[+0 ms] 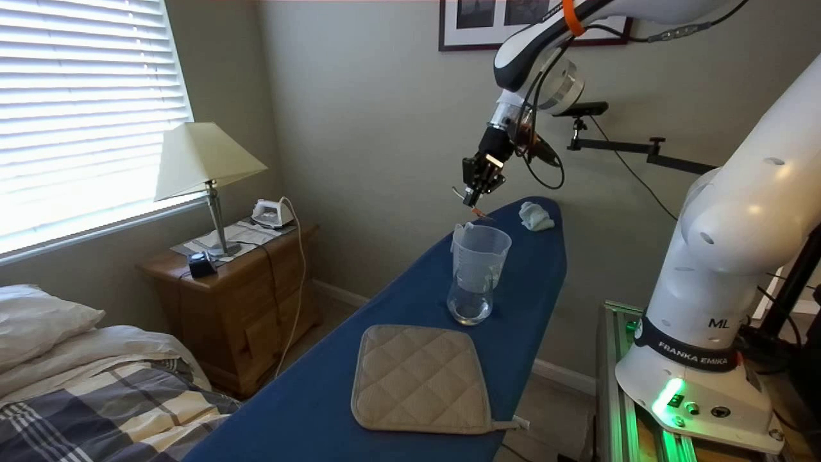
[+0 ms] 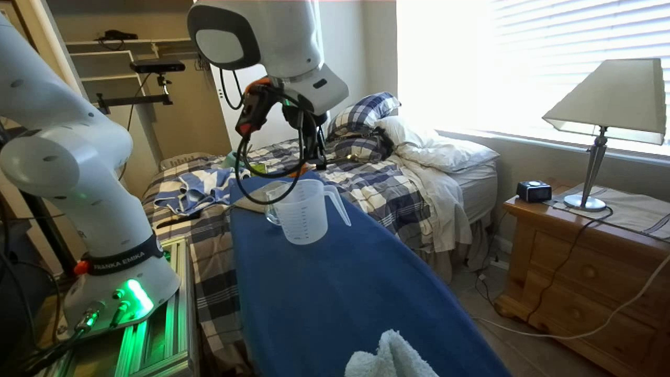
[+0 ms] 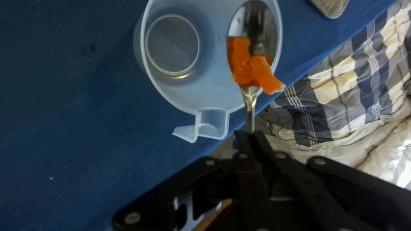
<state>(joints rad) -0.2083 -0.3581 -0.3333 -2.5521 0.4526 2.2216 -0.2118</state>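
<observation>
My gripper (image 3: 249,132) is shut on the handle of a metal spoon (image 3: 257,25). Orange pieces (image 3: 241,65) lie in the spoon's bowl, one hanging past its edge. In the wrist view, the bowl overlaps the rim of a translucent measuring cup (image 3: 189,91), which looks empty. In an exterior view the gripper (image 1: 473,200) and spoon are above and behind the cup (image 1: 482,247). The cup stands upright, its handle (image 2: 337,204) showing in an exterior view. A clear glass (image 1: 469,305) stands beside the cup. The gripper (image 2: 318,163) is partly behind cables in an exterior view.
A blue ironing board (image 1: 308,410) bears the cup, the glass, a beige quilted pot holder (image 1: 420,378) and a white cloth (image 1: 536,217). A bed (image 2: 366,183) and a wooden nightstand (image 1: 218,321) with a lamp (image 1: 208,160) and iron (image 1: 272,213) are around it.
</observation>
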